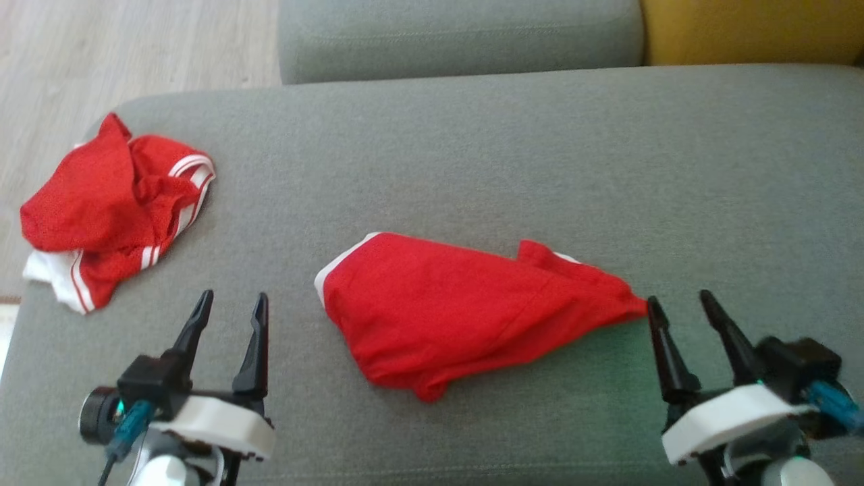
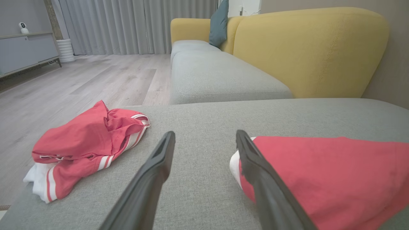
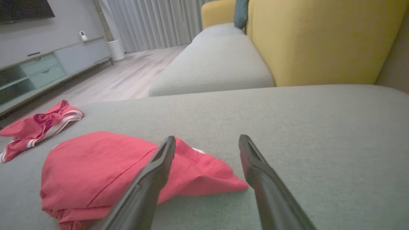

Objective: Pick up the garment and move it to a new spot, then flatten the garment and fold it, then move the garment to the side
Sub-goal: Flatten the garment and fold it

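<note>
A red garment (image 1: 459,310) with a white hem lies roughly folded in the middle of the grey sofa seat (image 1: 472,155). It also shows at the right of the left wrist view (image 2: 329,179) and at the lower left of the right wrist view (image 3: 105,166). My left gripper (image 1: 233,297) (image 2: 205,134) hovers open just left of its white edge. At the garment's pointed right end, my right gripper (image 1: 679,298) (image 3: 207,138) stands open, its left finger beside the tip. Neither holds anything.
A second red garment with white stripes (image 1: 115,209) (image 2: 86,143) (image 3: 38,126) lies crumpled at the seat's far left corner, near the edge above the wooden floor (image 1: 101,54). Beyond are another grey cushion (image 1: 459,37) and the yellow backrest (image 1: 749,30).
</note>
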Tool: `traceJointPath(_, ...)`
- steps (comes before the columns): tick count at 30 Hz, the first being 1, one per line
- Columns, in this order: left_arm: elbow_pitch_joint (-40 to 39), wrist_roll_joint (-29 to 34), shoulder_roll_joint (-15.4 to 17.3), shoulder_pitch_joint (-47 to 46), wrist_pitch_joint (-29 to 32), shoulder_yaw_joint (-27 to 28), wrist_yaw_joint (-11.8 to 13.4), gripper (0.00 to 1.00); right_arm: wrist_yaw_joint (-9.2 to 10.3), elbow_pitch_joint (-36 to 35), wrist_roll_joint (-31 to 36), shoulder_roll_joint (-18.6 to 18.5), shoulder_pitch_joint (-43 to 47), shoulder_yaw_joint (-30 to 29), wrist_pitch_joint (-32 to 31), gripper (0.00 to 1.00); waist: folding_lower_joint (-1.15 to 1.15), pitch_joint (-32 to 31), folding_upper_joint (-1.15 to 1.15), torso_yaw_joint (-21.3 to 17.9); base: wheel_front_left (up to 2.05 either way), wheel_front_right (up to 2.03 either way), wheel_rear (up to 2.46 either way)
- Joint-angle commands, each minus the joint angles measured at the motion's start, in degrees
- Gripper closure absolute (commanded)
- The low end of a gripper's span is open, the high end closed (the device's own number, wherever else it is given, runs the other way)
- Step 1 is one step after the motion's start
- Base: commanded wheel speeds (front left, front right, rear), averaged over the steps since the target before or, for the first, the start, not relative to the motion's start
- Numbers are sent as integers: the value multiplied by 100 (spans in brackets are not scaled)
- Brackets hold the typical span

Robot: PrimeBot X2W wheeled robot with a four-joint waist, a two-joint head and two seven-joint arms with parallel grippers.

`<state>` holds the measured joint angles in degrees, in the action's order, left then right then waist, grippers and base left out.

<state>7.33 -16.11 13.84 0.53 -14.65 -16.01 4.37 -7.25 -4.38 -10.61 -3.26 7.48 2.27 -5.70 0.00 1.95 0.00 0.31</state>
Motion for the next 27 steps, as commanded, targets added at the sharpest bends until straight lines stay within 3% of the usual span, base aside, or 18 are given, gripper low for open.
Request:
traceJointPath(1,-243,96,46,-440,-35,177,32,0,-24,-136,-145,-250,-456,232,-100,0,0,134,0,118,0,0,0)
traceJointPath(7,-315,207,-102,-840,-35,82,-7,0,-24,132,-689,-897,-1302,833,-785,0,0,493,0,463,0,0,0)
traceJointPath(15,-296,396,-455,-1298,-35,-44,-140,0,-24,783,-1752,-1970,-2539,1968,-2672,0,0,882,0,1019,0,0,0)
traceJointPath(21,-272,509,-627,-1375,-35,13,-253,0,-24,1123,-2536,-2123,-2661,2124,-3749,0,0,949,0,1199,0,0,0)
traceJointPath(22,-268,527,-645,-1369,-35,28,-268,0,-24,1150,-2642,-2118,-2645,2111,-3859,5,0,947,0,1209,0,0,0)
traceJointPath(24,-261,560,-679,-1348,-35,60,-293,0,-24,1191,-2847,-2080,-2587,2047,-4028,100,0,933,0,1221,0,0,0)
traceJointPath(27,-256,600,-718,-1313,-35,117,-325,0,-24,1106,-3018,-2005,-2542,1917,-4006,100,0,918,0,1212,0,0,0)
